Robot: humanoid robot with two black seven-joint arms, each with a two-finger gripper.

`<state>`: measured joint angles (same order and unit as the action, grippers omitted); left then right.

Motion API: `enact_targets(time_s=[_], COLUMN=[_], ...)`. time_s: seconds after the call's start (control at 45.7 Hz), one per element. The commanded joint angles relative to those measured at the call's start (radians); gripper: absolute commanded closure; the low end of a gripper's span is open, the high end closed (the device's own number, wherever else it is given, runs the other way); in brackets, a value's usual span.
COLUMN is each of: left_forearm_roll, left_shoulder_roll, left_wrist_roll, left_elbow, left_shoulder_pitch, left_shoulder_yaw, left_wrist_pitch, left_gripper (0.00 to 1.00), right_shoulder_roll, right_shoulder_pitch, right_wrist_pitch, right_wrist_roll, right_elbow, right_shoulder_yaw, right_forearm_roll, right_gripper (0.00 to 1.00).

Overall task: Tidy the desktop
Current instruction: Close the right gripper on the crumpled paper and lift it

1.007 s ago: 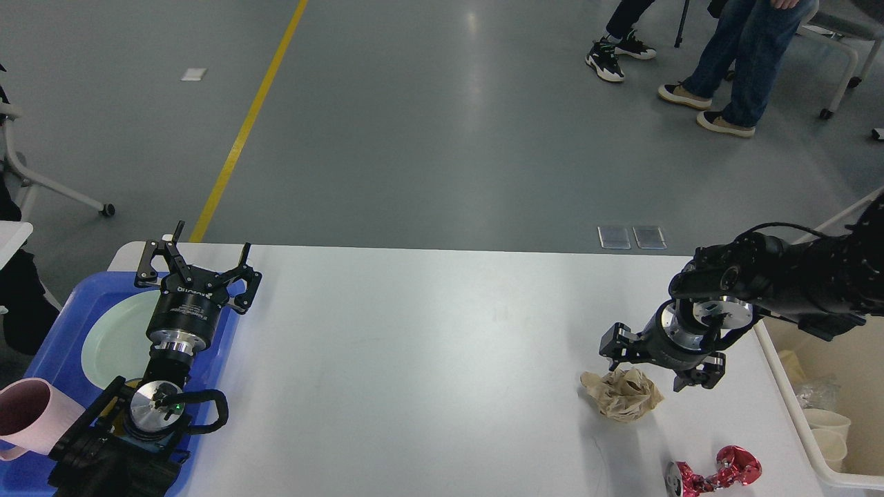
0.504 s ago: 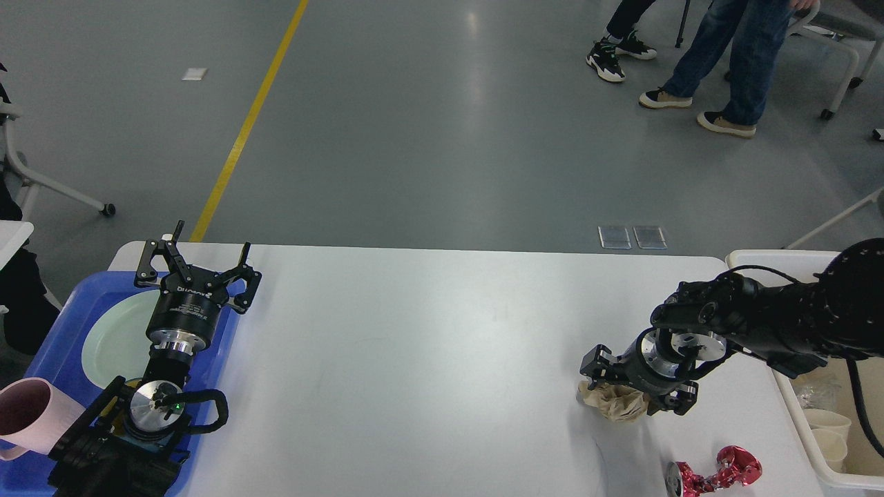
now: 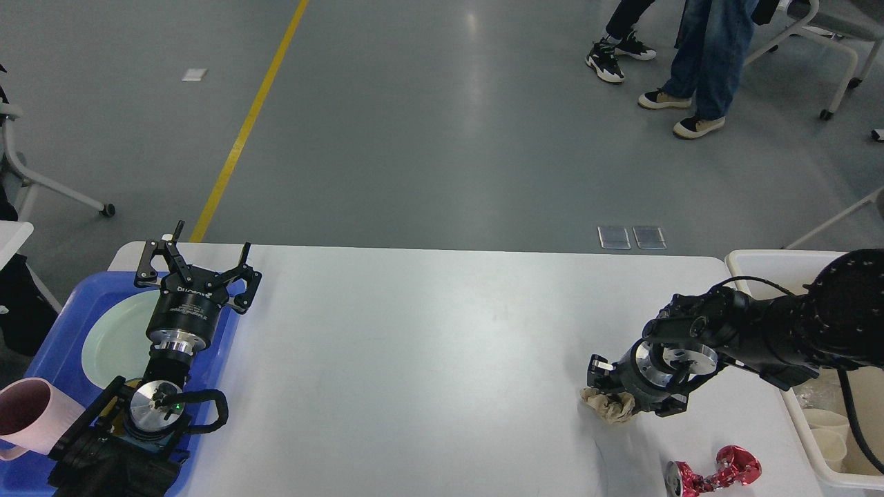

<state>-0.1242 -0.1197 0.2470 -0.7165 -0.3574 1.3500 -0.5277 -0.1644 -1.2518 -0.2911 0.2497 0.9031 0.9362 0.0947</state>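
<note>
The white desktop [image 3: 428, 359] spans the view. At its right side lies a crumpled brown paper ball [image 3: 608, 408]. My right gripper [image 3: 625, 399] is pressed down over it, fingers closing on the paper, and its body hides most of the ball. A crushed shiny red can [image 3: 715, 471] lies near the front right edge. My left gripper [image 3: 207, 252] stands open and empty over the far edge of the blue tray [image 3: 69, 331] at the left.
The tray holds a pale green plate [image 3: 114, 338] and a pink cup [image 3: 31, 414]. A cream-white bin [image 3: 760, 261] with paper cups inside sits off the table's right end. People and chairs stand on the floor beyond.
My right gripper came down and to the left onto the paper ball, now covering most of it. The left arm stayed still. The people in the background shifted.
</note>
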Motion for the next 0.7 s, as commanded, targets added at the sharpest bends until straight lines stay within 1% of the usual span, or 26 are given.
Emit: enact_targets(time_s=[0.0,0.197,0.372,0.569,0.679], left_forearm_roll=[0.000,0.000,0.000,0.001,0.000], left_shoulder_roll=[0.000,0.000,0.000,0.000,0.000], left_wrist_roll=[0.000,0.000,0.000,0.000,0.000], left_elbow=[-0.001,0.000,0.000,0.000,0.000], left_shoulder_pitch=[0.000,0.000,0.000,0.000,0.000], left_shoulder_yaw=[0.000,0.000,-0.002,0.000,0.000], left_wrist_pitch=[0.000,0.000,0.000,0.000,0.000], left_gripper=[0.04,0.04,0.04,0.04,0.04], right_shoulder_roll=[-0.004,-0.038,-0.104,-0.138,-0.152], right_shoulder_pitch=[-0.012,-0.052,-0.153,-0.300,-0.418], right_wrist_pitch=[0.007,-0.008,-0.023,-0.147,-0.207], right_wrist_roll=[0.000,-0.001,-0.001,-0.001,-0.001], right_elbow=[0.007,0.051,0.172,0.270,0.350], right_shoulder_yaw=[-0.002,-0.002,0.013,0.061,0.107], right_forearm_roll=[0.005,0.011,0.016,0.016,0.020], right_gripper=[1.00,1.00,1.00,1.00,1.00])
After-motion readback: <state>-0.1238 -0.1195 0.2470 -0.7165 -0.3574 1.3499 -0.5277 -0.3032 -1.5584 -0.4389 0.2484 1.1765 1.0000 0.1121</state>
